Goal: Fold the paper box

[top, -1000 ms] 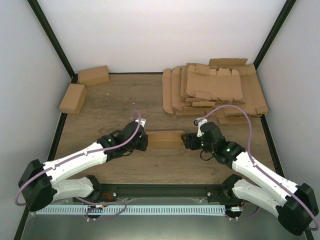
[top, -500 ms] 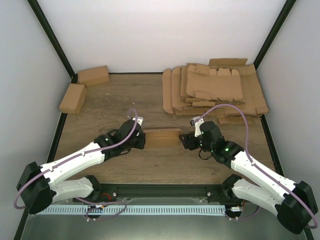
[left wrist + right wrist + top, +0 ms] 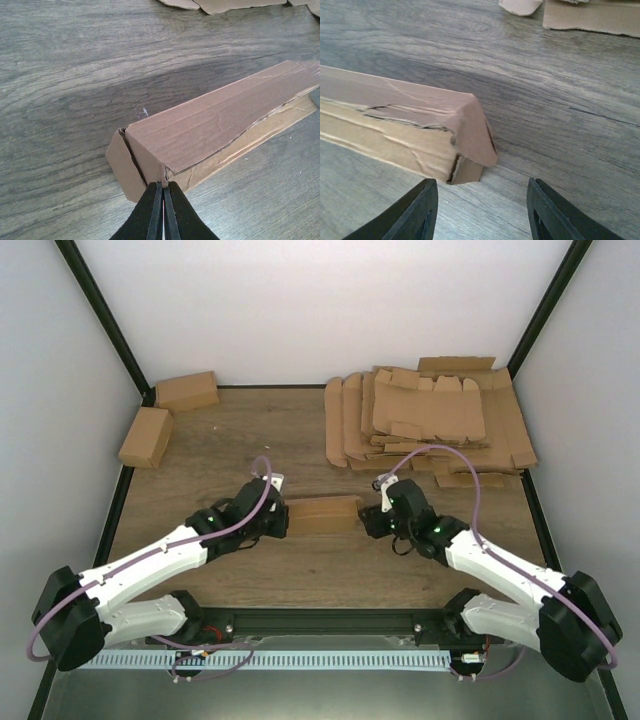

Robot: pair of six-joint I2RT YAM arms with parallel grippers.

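Observation:
The paper box point(image 3: 322, 514) is held up above mid-table as a brown oblong, its long seam gaping slightly. In the left wrist view the box point(image 3: 220, 125) runs away to the upper right, and its near end flap stands a little ajar. My left gripper point(image 3: 283, 523) is shut, with its tips point(image 3: 163, 187) holding the lower corner of the box's left end. My right gripper point(image 3: 368, 521) is open at the right end. In the right wrist view the box's end point(image 3: 470, 130), with its rounded flap folded down, sits just ahead of the open gripper point(image 3: 481, 185), nearer its left finger.
A pile of flat brown cardboard blanks point(image 3: 430, 420) covers the back right; its edges show at the top of both wrist views. Two folded brown boxes point(image 3: 186, 391) point(image 3: 145, 436) sit at the back left. Black frame posts stand at the corners.
Both grippers have shifted slightly to the left along with the box. The right gripper has closed in on the box's right end. The left stays shut at the left end.

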